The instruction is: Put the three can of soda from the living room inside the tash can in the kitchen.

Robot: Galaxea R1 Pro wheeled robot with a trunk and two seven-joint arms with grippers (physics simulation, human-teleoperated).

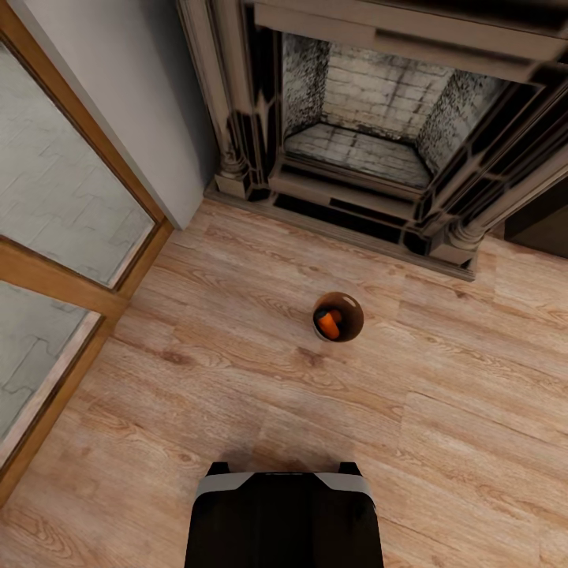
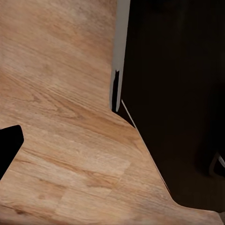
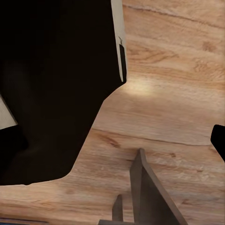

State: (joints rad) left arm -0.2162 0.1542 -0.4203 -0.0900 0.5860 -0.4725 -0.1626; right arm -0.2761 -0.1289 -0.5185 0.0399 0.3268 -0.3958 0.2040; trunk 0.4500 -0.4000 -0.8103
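Risk is bumping the tash can (image 1: pixel 338 316) while driving closer, spilling its orange can of soda (image 1: pixel 328 323); my grippers are open and empty.

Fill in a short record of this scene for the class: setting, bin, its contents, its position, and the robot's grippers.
Setting: wood plank floor, brick fireplace ahead, glass door at left
Bin: small round trash can, upright, brown inside
Contents: orange soda cans; count unclear
Position: on the floor between the fireplace and the robot's base
Grippers: open and empty
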